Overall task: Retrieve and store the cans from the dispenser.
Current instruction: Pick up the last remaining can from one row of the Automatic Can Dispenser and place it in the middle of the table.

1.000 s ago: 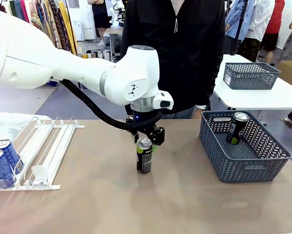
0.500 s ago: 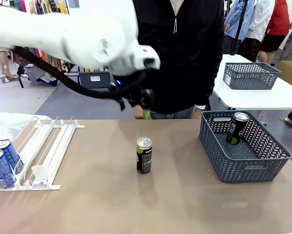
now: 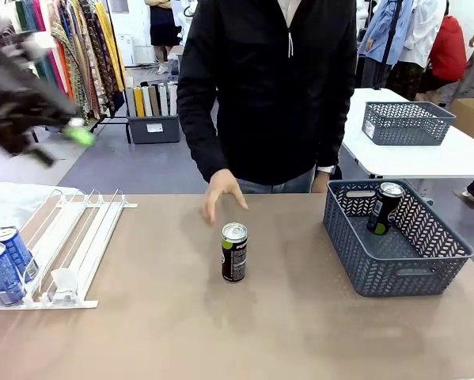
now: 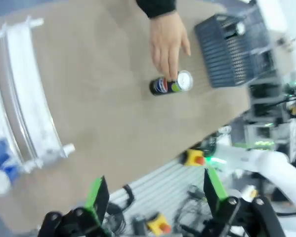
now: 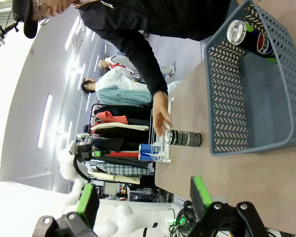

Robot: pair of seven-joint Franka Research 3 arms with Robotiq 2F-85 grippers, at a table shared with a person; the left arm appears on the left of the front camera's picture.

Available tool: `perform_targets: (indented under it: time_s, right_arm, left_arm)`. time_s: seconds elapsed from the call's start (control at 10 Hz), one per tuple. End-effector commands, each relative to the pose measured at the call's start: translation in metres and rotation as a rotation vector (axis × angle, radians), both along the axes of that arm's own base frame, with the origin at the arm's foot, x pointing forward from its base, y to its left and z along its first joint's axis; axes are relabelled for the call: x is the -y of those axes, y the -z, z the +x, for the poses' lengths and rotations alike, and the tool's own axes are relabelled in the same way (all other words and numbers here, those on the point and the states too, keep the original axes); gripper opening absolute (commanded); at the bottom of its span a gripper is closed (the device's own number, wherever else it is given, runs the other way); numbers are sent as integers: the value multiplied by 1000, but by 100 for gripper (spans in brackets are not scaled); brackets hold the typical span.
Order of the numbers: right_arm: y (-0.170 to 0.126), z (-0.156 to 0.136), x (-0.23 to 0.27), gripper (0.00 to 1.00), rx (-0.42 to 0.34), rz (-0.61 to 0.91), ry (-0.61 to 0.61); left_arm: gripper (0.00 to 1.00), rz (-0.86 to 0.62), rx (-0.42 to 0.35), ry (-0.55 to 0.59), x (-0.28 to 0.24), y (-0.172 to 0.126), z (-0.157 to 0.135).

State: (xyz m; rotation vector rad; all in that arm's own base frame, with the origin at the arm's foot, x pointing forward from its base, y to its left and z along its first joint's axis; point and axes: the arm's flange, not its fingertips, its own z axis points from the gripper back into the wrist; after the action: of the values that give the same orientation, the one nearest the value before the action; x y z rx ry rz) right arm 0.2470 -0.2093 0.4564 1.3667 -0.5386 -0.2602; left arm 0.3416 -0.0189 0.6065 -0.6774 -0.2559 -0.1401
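The left hand [image 4: 155,197] is released, its green-padded fingers [image 4: 96,195] spread wide with nothing between them, raised well above the tabletop [image 3: 221,332]; in the front view it is a dark, motion-blurred shape high at the left, above the dispenser [image 3: 78,237]. The right hand [image 5: 143,202] is likewise spread open and empty, well back from the things on the tabletop. Near the middle of the tabletop a black Pepsi can [image 3: 234,253] stands upright, apart from both robot hands. The person's hand [image 3: 221,194] hangs just behind and above it, fingers pointing down; whether the fingertips touch the can cannot be told. To the robot's right sits a grey lattice basket [image 3: 395,269], and inside it a second black can [image 3: 384,207] leans tilted against the far wall. On the robot's left the white dispenser slopes toward the near edge, with two blue cans [image 3: 7,261] standing one behind the other at the front end of its leftmost lane.
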Motion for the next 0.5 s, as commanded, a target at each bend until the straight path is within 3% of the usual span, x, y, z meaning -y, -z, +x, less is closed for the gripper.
perform_targets:
  time_s: [0.0,0.2,0.4]
  right_arm:
    - [-3,0,1,100,26,-1,-7]
    - [-3,0,1,100,26,-1,-7]
    - [-3,0,1,100,26,-1,-7]
  left_arm:
    - [100,-270,-33,-161,-99,45,-27]
    - [100,-410,-172,-252,-163,81,-38]
    - [100,-455,-187,-231,-172,95,-39]
